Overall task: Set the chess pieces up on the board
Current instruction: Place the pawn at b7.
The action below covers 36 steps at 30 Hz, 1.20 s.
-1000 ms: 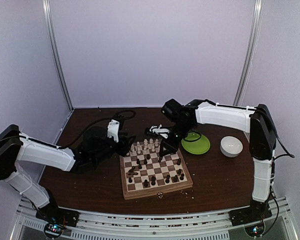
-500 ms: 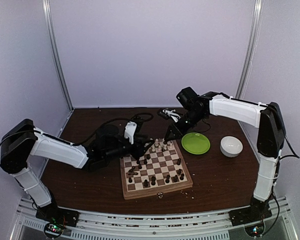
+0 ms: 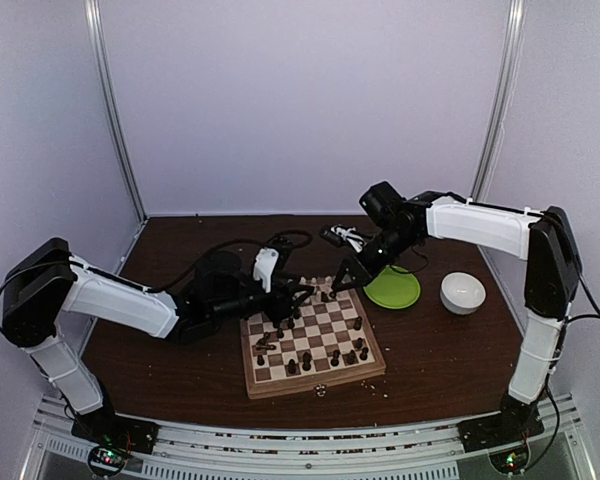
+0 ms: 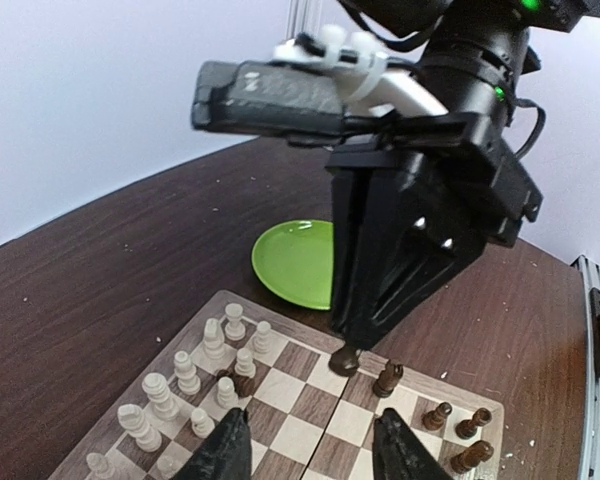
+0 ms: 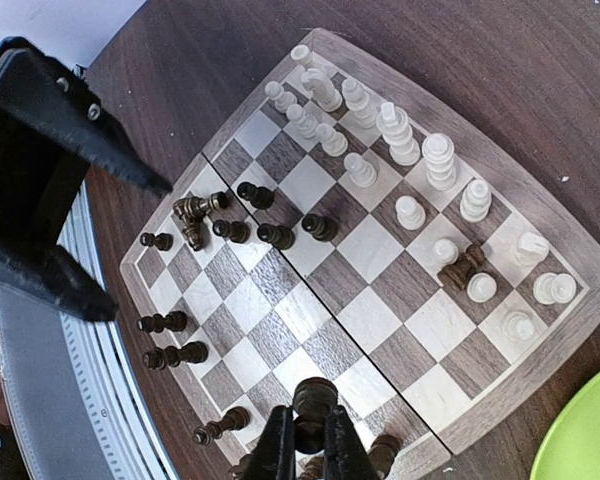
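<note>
**Right gripper pinching a dark piece at the board's plate-side edge**

The right gripper [image 5: 308, 428] is clamping a dark piece [image 5: 313, 398] between its fingertips, with the piece's round base showing just past them. It is holding this piece over a square at the edge of the board [image 3: 320, 384] that is facing the green plate [image 3: 392, 290]. Whether the piece's base is touching the square or hanging just above it cannot be told.

The left gripper [image 4: 315, 455] is hovering well above the left side of the board, pointing toward the right gripper. Its fingers are standing apart with nothing between them. The held piece is sitting a few squares ahead of it.

The pale pieces [image 5: 395, 125] are crowding together in loose rows on the far part of the board, and one dark figure is lying on its side among them. The other dark pieces [image 5: 195, 215] are scattering over the near part, some standing and several lying tipped over.

The board is resting on the brown table [image 3: 430, 350], with the plate just beside its far right corner. A white bowl [image 3: 463, 292] is sitting to the right of the plate.
</note>
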Tool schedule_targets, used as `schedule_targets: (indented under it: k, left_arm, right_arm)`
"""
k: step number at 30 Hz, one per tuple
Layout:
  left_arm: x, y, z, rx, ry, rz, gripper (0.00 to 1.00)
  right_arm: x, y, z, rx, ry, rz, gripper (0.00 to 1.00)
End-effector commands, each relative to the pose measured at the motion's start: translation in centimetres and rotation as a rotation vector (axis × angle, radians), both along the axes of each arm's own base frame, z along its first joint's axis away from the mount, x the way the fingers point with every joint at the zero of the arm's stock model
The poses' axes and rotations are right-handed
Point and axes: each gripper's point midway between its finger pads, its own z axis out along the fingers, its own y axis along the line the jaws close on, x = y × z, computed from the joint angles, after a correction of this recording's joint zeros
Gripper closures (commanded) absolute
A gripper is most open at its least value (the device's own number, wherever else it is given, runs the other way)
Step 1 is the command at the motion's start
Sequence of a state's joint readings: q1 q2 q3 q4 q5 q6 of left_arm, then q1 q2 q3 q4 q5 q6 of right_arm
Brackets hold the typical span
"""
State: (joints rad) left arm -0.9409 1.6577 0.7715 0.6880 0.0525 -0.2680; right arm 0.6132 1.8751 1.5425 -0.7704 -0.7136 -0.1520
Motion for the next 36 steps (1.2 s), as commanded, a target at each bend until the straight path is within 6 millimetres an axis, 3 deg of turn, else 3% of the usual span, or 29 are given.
schedule_targets:
  k: [1,6,16,36]
  left_arm:
    - [1.1,1.8,2.1,-0.066,-0.041,0.079,0.58]
    - [1.7,3.2,2.1,-0.069,-0.047,0.136,0.58]
    - [1.9,3.2,1.9,-0.060,-0.045,0.140,0.58]
    - [2.1,3.8,2.0,-0.060,-0.047,0.172,0.58]
  right_arm:
    - [-1.6,-0.8,1.4,-0.056,-0.148,0.091,0.97]
    - [-3.9,-1.6,-0.7,-0.230,-0.255,0.243,0.97]
    - [-7.4,-1.4,-4.7,-0.392,-0.302,0.421,0.97]
    - [-8.8,-1.2,-8.2,-0.458,-0.267,0.487,0.96]
